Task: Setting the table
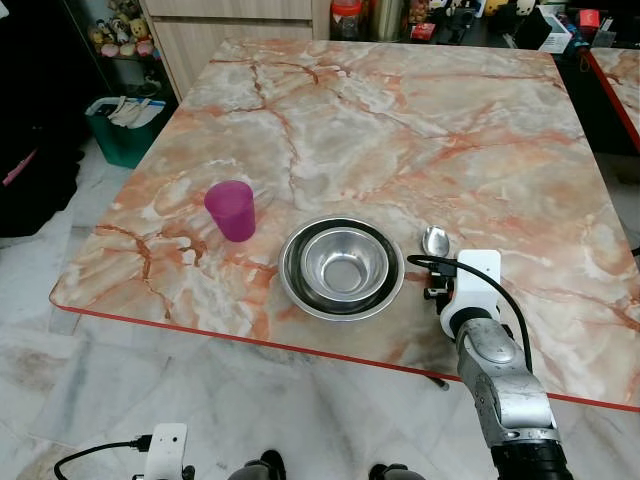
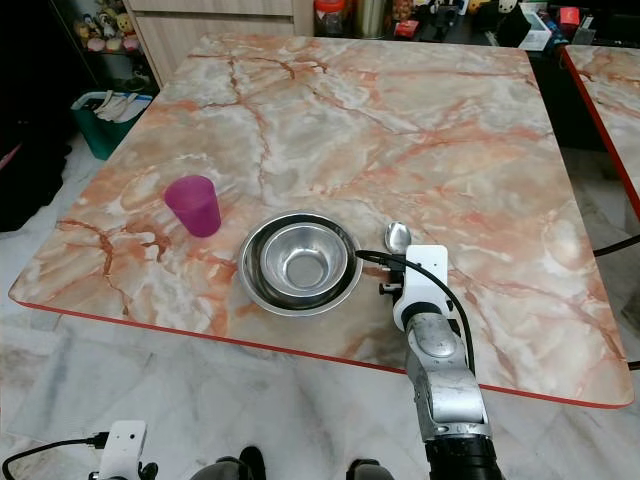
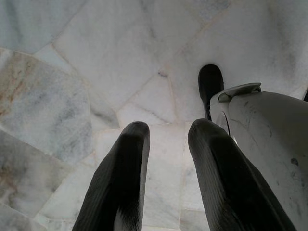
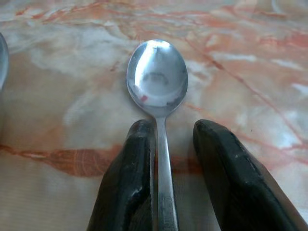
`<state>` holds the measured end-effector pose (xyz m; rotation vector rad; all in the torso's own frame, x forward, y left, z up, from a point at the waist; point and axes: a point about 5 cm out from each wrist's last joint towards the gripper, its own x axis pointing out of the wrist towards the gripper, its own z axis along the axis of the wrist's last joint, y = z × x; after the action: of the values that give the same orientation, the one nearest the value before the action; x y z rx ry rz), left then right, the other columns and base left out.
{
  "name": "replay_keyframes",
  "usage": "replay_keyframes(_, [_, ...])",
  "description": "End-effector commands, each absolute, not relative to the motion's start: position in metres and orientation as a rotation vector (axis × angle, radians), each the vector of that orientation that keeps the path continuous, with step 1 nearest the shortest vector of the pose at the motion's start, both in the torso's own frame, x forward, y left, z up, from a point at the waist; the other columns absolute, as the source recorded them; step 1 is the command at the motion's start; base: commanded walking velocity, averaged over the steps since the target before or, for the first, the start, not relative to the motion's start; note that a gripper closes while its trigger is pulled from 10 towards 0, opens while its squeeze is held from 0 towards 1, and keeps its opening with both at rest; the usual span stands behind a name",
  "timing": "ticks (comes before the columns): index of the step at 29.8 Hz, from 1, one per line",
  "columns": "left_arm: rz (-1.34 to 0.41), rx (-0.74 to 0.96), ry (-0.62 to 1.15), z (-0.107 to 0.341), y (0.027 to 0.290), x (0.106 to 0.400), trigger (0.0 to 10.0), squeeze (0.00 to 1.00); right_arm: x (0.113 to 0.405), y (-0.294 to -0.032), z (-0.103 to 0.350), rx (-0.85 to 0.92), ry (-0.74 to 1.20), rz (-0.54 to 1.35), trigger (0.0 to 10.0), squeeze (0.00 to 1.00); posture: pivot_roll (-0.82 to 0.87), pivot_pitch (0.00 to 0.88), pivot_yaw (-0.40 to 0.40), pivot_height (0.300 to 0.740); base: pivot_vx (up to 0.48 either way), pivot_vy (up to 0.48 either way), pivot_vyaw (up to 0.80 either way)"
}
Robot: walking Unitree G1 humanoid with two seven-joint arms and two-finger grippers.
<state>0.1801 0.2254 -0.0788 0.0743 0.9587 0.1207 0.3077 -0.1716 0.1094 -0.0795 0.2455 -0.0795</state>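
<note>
Steel spoon [image 4: 159, 86] handle lies between the right pincer's [image 4: 166, 159] parted fingers [image 4: 127, 183].

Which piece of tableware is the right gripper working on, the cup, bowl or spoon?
The shiny steel spoon: its handle lies between the right gripper's open black fingers, beside the round steel bowl. The pink plastic cup stands left of the bowl.

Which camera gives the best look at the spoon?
The right wrist view: the spoon lies close up, bowl facing up, handle running between the open right claw fingers. Both eye views show just its bowl beside the steel bowl, the handle hidden under the arm.
</note>
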Motion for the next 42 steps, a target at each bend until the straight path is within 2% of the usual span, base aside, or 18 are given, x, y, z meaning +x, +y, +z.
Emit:
replay_keyframes(1, [0.124, 0.075, 1.005, -0.085, 0.226, 0.167, 10.0, 0.00, 0.310, -0.172, 0.122, -0.087, 0.180, -0.087, 10.0, 0.00, -0.02, 0.204, 0.040, 0.740, 0.000, 0.000, 0.00])
replay_keyframes(9, [0.118, 0.071, 1.009, -0.086, 0.219, 0.167, 10.0, 0.00, 0.312, -0.172, 0.131, -0.075, 0.119, -0.097, 10.0, 0.00, -0.02, 0.202, 0.039, 0.740, 0.000, 0.000, 0.00])
replay_keyframes(11, [0.105, 0.066, 1.004, -0.086, 0.205, 0.174, 10.0, 0.00, 0.313, -0.172, 0.137, -0.076, 0.090, -0.102, 10.0, 0.00, -0.02, 0.202, 0.040, 0.740, 0.000, 0.000, 0.00])
replay_keyframes(15, [0.105, 0.058, 0.995, -0.086, 0.198, 0.179, 10.0, 0.00, 0.313, -0.173, 0.143, -0.070, 0.043, -0.113, 10.0, 0.00, -0.02, 0.202, 0.040, 0.740, 0.000, 0.000, 0.00])
replay_keyframes(19, [0.125, 0.060, 0.994, -0.085, 0.214, 0.172, 10.0, 0.00, 0.314, -0.170, 0.154, -0.091, -0.041, -0.091, 10.0, 0.00, -0.02, 0.205, 0.039, 0.740, 0.000, 0.000, 0.00])
replay_keyframes(23, [0.113, 0.090, 0.989, -0.085, 0.216, 0.173, 10.0, 0.00, 0.315, -0.166, 0.170, -0.081, -0.134, -0.068, 10.0, 0.00, -0.03, 0.206, 0.034, 0.740, 0.000, 0.000, 0.00])
replay_keyframes(31, [0.102, 0.103, 0.991, -0.086, 0.218, 0.168, 10.0, 0.00, 0.315, -0.166, 0.194, -0.171, -0.280, -0.051, 10.0, 0.00, -0.04, 0.201, 0.031, 0.740, 0.000, -0.389, 0.00])
replay_keyframes(42, [0.093, 0.100, 0.996, -0.088, 0.211, 0.167, 10.0, 0.00, 0.319, -0.161, 0.200, -0.186, -0.306, -0.005, 10.0, 0.00, -0.05, 0.179, 0.028, 0.740, 0.000, -0.473, 0.00])
